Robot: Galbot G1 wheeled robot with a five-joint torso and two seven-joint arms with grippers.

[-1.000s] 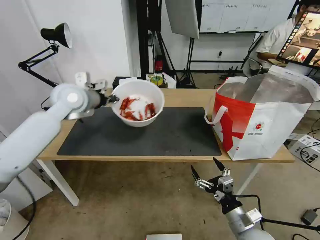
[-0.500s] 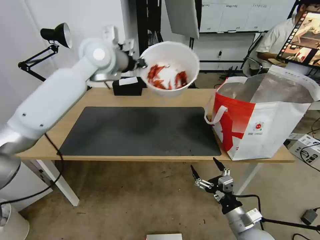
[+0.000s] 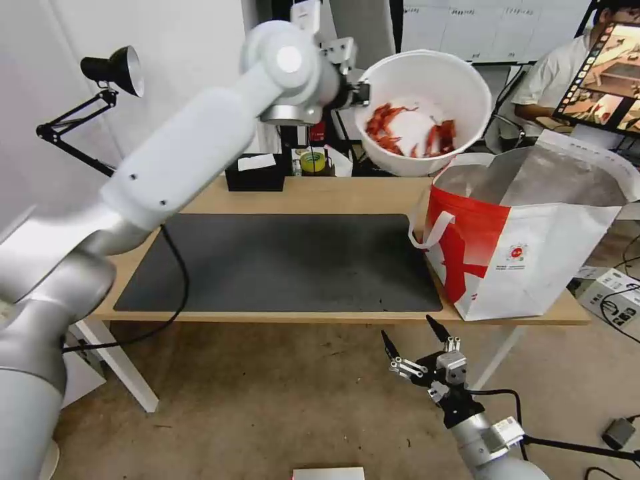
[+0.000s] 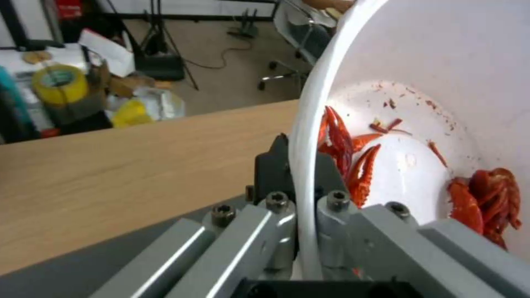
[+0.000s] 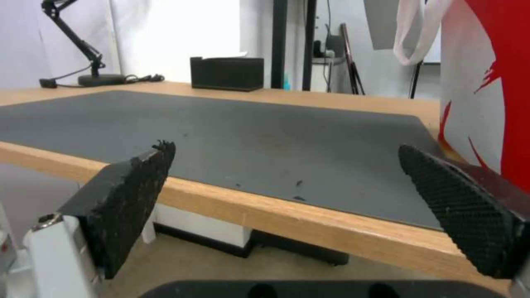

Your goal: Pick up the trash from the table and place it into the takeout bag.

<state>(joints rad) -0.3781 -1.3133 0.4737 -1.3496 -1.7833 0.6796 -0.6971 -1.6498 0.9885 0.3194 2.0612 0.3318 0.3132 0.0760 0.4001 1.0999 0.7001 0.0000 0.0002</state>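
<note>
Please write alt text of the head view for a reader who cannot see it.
The left gripper holds a white bowl of red shells by its rim, in the air beside the open takeout bag. The right gripper waits open in front of the table.

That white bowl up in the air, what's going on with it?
The left gripper is shut on the rim of the white bowl of red shells and holds it in the air, tilted, beside the open top of the takeout bag. The bag stands at the table's right end, next to the dark mat. The right gripper is open in front of the table's front edge, holding nothing.
</note>
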